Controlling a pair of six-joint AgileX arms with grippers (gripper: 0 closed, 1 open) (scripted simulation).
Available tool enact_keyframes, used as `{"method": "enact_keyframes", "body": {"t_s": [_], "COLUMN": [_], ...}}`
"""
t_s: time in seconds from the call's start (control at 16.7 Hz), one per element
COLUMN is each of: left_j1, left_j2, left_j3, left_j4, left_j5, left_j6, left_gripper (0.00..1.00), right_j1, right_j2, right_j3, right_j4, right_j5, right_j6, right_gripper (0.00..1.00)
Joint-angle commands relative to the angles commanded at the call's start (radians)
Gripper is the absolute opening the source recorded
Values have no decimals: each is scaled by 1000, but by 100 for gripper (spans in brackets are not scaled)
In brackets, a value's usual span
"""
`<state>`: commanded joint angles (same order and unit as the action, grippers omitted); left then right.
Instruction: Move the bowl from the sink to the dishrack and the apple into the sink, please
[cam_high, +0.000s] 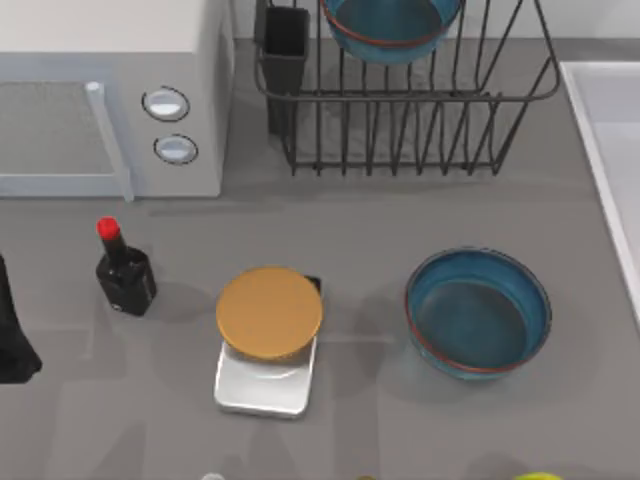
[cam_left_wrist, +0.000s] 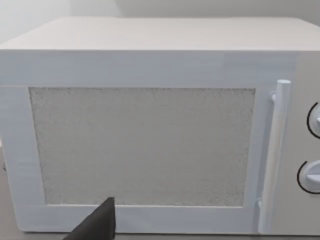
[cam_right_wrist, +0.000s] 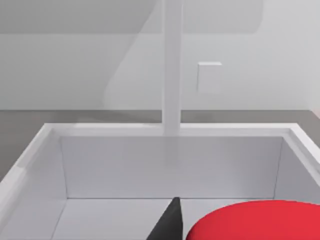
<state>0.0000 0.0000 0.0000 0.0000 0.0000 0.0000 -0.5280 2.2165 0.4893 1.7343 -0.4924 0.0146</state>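
Where the table reaches its far edge, shows a black wire dishrack (cam_high: 420, 120) with a dark square cutlery cup (cam_high: 285, 45) at its left corner. Holds 1 deep-blue bowl (cam_high: 390, 25) among the tines at the rack's far side, cut off by the frame. Places a second bowl (cam_high: 478, 312) of the same look upright on the grey table (cam_high: 380, 230), near and right of centre, well apart from the rack. Puts the pale sink (cam_high: 590, 130) along the right edge, partly in view.

Sets a white microwave (cam_high: 110, 90) at far left, a black bottle (cam_high: 125, 275) with a red cap nearer, and a scale (cam_high: 265, 375) topped by a tan disc (cam_high: 268, 312) at centre. Catches a yellow-green thing (cam_high: 540, 477) at the near edge.

Parks the left gripper (cam_left_wrist: 97, 222) at the table's left edge, facing the microwave door; cannot tell whether released or clenched.

Places the right gripper (cam_right_wrist: 170, 220) above the sink basin, facing its far wall and an upright white tap (cam_right_wrist: 171, 70). Shows the red apple (cam_right_wrist: 255, 220) just beside the gripper's dark tip, over the basin; cannot tell whether grasped or lying free.
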Motion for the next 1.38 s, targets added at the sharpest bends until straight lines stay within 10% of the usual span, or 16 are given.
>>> {"method": "enact_keyframes", "body": {"t_s": [0.84,1.38], "left_j1": [0,0], "left_j2": [0,0], "left_j3": [0,0], "left_j4": [0,0], "left_j5": [0,0], "left_j6": [0,0], "left_gripper": [100,100], "right_j1": [0,0], "right_j2": [0,0], "right_j3": [0,1], "right_j4": [0,0], "right_j5": [0,0], "right_j6": [0,0], "right_gripper": [98,100]}}
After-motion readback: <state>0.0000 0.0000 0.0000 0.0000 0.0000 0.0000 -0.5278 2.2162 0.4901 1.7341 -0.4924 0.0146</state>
